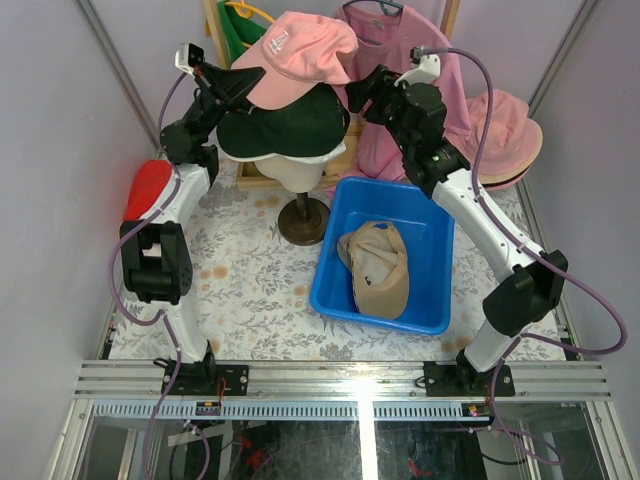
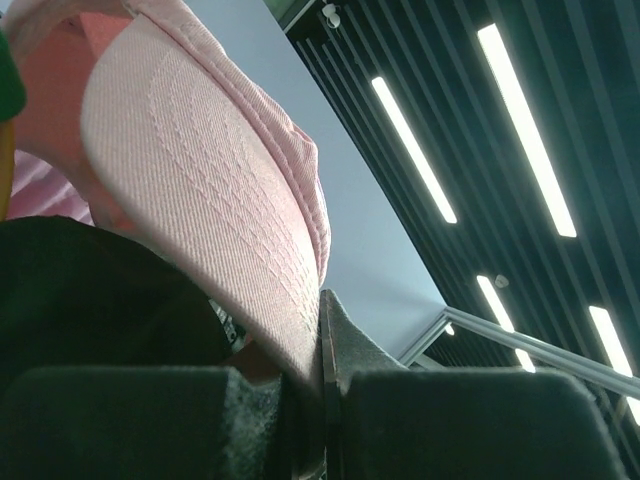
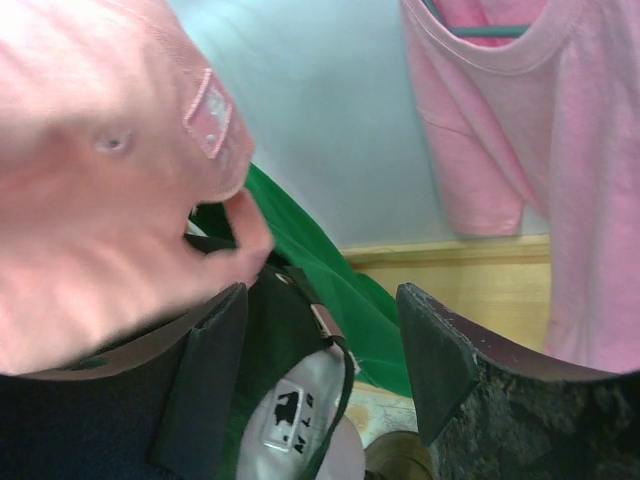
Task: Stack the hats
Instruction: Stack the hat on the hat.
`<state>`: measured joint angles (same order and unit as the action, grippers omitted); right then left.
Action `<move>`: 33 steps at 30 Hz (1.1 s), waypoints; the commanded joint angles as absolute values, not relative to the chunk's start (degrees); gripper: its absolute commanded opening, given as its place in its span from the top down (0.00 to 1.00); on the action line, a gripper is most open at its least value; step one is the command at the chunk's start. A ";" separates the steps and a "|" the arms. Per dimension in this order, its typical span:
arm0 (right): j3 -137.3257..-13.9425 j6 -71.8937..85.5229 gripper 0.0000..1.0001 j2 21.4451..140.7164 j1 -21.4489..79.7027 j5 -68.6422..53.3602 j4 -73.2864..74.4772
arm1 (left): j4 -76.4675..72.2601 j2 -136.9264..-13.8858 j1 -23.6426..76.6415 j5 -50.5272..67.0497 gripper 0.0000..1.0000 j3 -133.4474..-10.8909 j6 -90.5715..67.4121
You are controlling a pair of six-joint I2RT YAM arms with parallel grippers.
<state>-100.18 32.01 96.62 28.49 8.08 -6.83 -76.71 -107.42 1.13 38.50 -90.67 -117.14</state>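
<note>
A pink cap (image 1: 300, 50) rests tilted on top of a dark green cap (image 1: 285, 125), which sits over a white hat (image 1: 322, 157) on the mannequin head (image 1: 297, 177). My left gripper (image 1: 235, 85) is shut on the pink cap's brim (image 2: 200, 180), pinched between its pads (image 2: 325, 335). My right gripper (image 1: 358, 95) stands open just to the right of the stack, holding nothing. In the right wrist view its jaws (image 3: 320, 300) frame the dark cap's back strap (image 3: 330, 335) and the white hat (image 3: 300, 410), with the pink cap (image 3: 90, 180) at the left. A tan cap (image 1: 378, 268) lies in the blue bin (image 1: 325, 275).
More pink hats (image 1: 505, 135) lie stacked at the back right. A pink shirt (image 1: 385, 60) and a green garment (image 1: 240, 30) hang at the back. A red cloth bundle (image 1: 150, 190) sits at the left. The mannequin's round stand (image 1: 303, 222) is beside the bin.
</note>
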 commanded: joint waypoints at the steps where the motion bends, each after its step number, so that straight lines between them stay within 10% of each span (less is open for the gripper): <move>1: -99.49 29.62 0.32 95.54 28.76 10.99 -10.35 | -83.25 -104.34 0.84 39.44 1.00 -88.91 -132.63; 18: -95.13 31.49 0.26 90.84 28.09 11.42 -10.07 | -86.01 -97.67 -1.10 38.94 1.00 -76.23 -138.03; 33: -104.18 49.69 0.20 99.75 16.42 -16.50 -14.32 | -86.96 -97.61 -1.38 39.87 1.00 -74.72 -139.56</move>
<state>-98.63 43.72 95.83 18.81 -4.91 -8.80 -82.35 -99.02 -0.86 38.70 -74.70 -117.14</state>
